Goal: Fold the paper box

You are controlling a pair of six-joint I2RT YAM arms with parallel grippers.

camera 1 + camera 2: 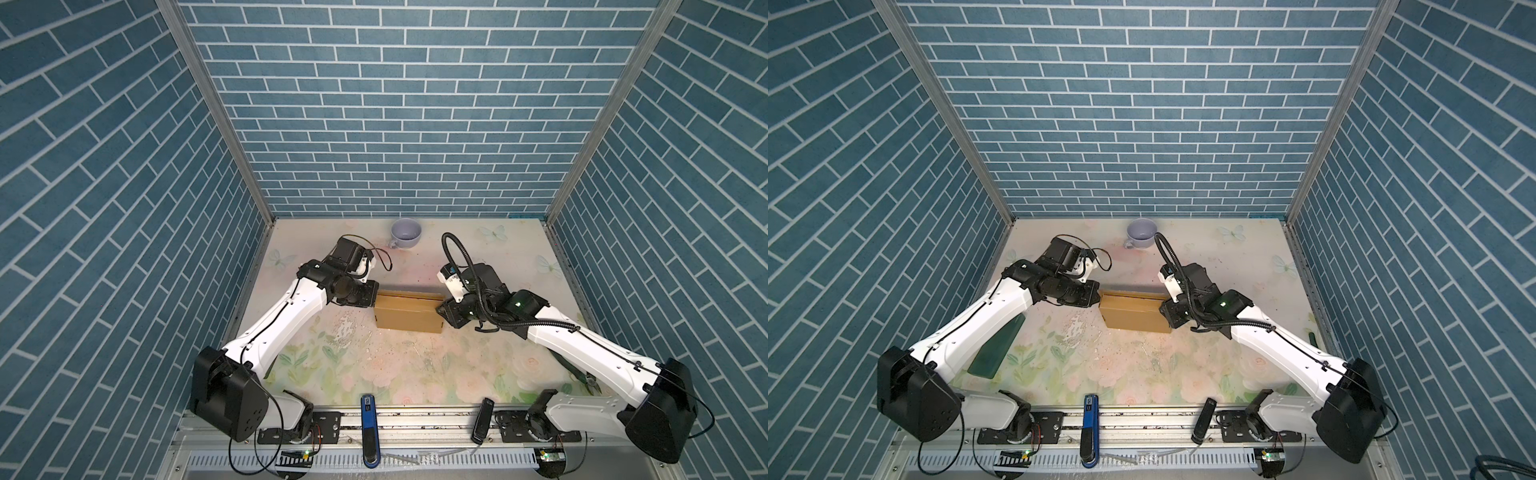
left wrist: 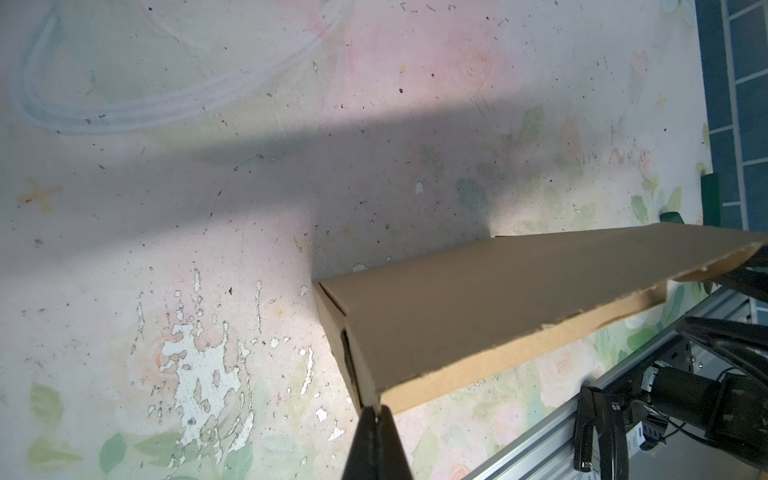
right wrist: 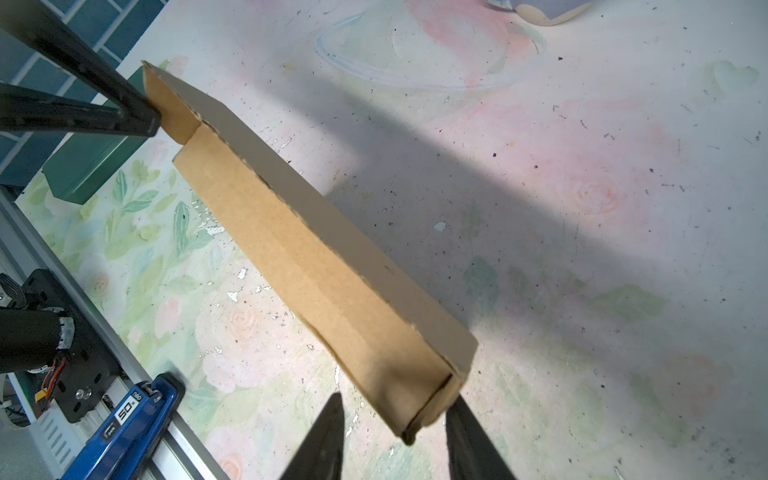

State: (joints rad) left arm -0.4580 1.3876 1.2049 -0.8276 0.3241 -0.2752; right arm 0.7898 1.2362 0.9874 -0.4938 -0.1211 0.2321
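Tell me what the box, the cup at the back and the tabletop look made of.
The paper box: brown cardboard, matte and unprinted; rough fibrous cut edges show in the wrist views.
The cup: smooth, pale lilac, slight sheen; ceramic or plastic, cannot tell which.
The tabletop: a thin floral-printed covering, likely film or paper, flaked to white in patches.

A lavender cup (image 1: 406, 234) is standing upright near the back wall on the floral tabletop (image 1: 415, 365); a dark green flat board (image 1: 994, 347) is lying at the table's left edge; a blue tool (image 1: 369, 428), possibly a clamp, is resting across the front rail (image 1: 415, 419); a black device (image 1: 482, 420) is lying farther right.
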